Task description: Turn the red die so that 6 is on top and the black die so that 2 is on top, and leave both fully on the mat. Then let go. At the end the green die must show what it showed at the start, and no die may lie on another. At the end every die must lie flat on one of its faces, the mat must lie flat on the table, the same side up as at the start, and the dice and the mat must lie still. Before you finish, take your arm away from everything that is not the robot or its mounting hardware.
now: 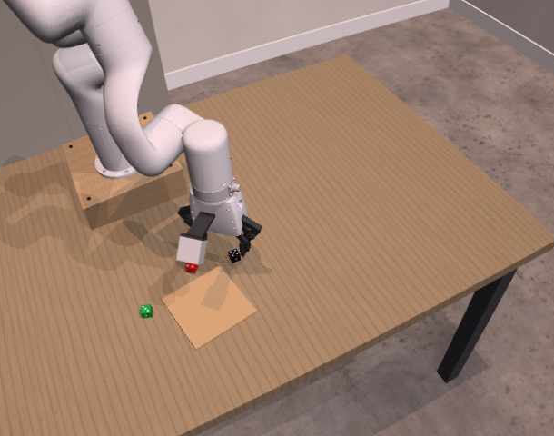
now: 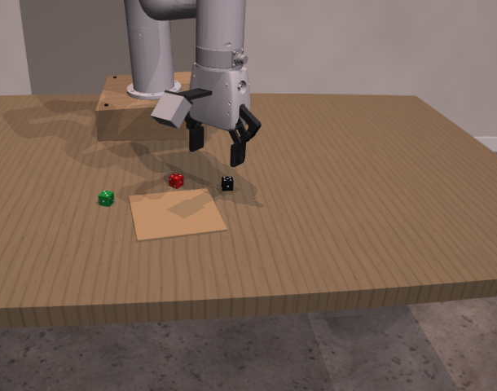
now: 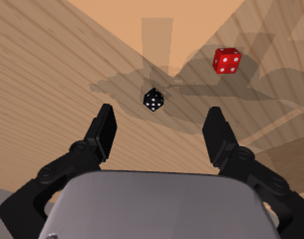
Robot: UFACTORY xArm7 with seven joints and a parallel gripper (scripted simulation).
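Note:
My gripper (image 1: 221, 243) (image 2: 216, 155) (image 3: 159, 117) is open and empty, pointing down above the table, its fingertips higher than the dice. The black die (image 1: 233, 255) (image 2: 227, 183) (image 3: 153, 100) lies on the table beyond the mat's back corner; its top seems to show 5. In the wrist view it appears between and just ahead of the fingertips. The red die (image 1: 191, 268) (image 2: 176, 180) (image 3: 226, 61) lies on the table behind the mat; I cannot read its top surely. The green die (image 1: 146, 311) (image 2: 106, 198) lies left of the mat, 3 seemingly up. The tan mat (image 1: 197, 328) (image 2: 156, 231) (image 3: 117, 10) lies flat.
The arm's wooden base block (image 1: 136, 208) (image 2: 126, 126) stands at the back left of the table. The wrist camera's pale box (image 1: 191, 249) (image 2: 171, 109) sticks out on the gripper's left side, just above the red die in the top view. Arm shadows cross the mat.

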